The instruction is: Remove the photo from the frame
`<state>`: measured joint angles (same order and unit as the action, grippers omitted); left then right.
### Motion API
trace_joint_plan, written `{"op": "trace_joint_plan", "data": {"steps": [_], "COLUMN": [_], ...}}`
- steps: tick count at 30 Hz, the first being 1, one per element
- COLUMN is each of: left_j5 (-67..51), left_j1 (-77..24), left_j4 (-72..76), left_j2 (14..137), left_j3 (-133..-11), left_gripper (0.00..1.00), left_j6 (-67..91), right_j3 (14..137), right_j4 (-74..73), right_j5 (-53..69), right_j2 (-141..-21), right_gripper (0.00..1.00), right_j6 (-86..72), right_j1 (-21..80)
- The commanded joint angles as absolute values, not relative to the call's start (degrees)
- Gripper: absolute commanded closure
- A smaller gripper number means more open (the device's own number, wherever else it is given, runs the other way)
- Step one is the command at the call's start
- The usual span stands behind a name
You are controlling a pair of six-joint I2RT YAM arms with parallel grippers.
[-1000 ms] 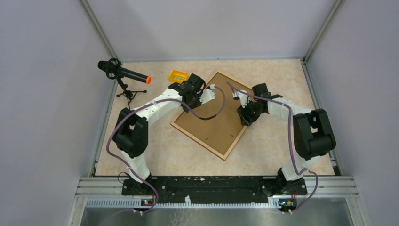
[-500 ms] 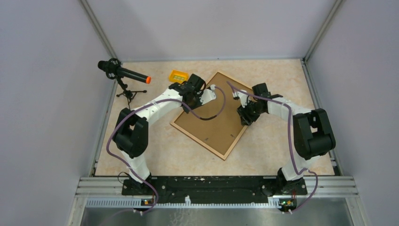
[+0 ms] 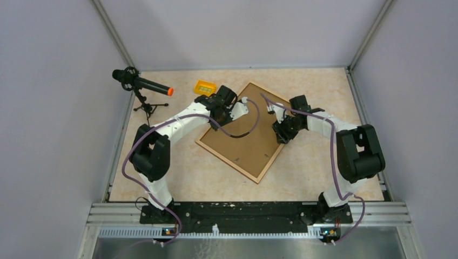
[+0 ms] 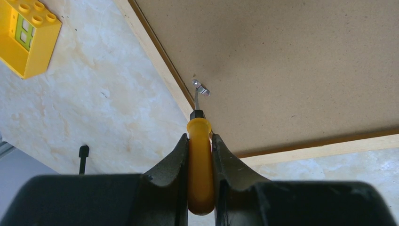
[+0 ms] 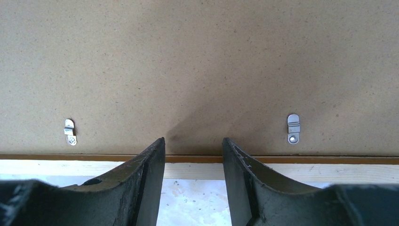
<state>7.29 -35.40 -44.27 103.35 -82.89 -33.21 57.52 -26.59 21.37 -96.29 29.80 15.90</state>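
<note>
While the left gripper (image 4: pixel 200 141) clamps a yellow screwdriver (image 4: pixel 200 183), its tip meets a turn clip (image 4: pixel 201 88).
Swivel it off the backing gently; the frame (image 3: pixel 254 151) lies face-down, photo hidden beneath; the right gripper (image 5: pixel 194 148), half open and empty, sits at its rim.

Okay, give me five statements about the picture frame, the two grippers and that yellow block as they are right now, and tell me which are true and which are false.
1. The frame lies with its fibreboard back facing up. True.
2. The left gripper is empty. False: it is shut on a yellow-handled screwdriver.
3. The screwdriver's tip is at a metal clip near the frame's rim. True.
4. The right gripper is clamped on the frame's rim. False: its jaws stand open above the rim and hold nothing.
5. The yellow toy block sits on top of the frame. False: it lies on the table, beside the frame.
</note>
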Motion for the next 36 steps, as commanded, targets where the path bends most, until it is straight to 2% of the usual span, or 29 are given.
{"op": "trace_joint_plan", "data": {"steps": [1,16,36], "left_j5": [3.0,4.8,1.6], "left_j1": [-36.1,-36.3,-36.9], "left_j4": [-51.5,-55.0,-49.8], "left_j2": [103.5,105.3,107.9], "left_j3": [-81.5,-83.6,-87.0], "left_gripper": [1.0,1.0,1.0], "left_j6": [-30.1,-30.8,-29.4], "right_j3": [56.7,56.7,56.9], "right_j4": [-28.9,-29.0,-29.0], "right_j5": [18.7,18.6,18.6], "right_j2": [-99.1,-99.2,-99.0], "right_gripper": [0.52,0.55,0.56], "right_j6": [29.6,29.6,29.4], "right_j1": [16.1,16.1,16.1]}}
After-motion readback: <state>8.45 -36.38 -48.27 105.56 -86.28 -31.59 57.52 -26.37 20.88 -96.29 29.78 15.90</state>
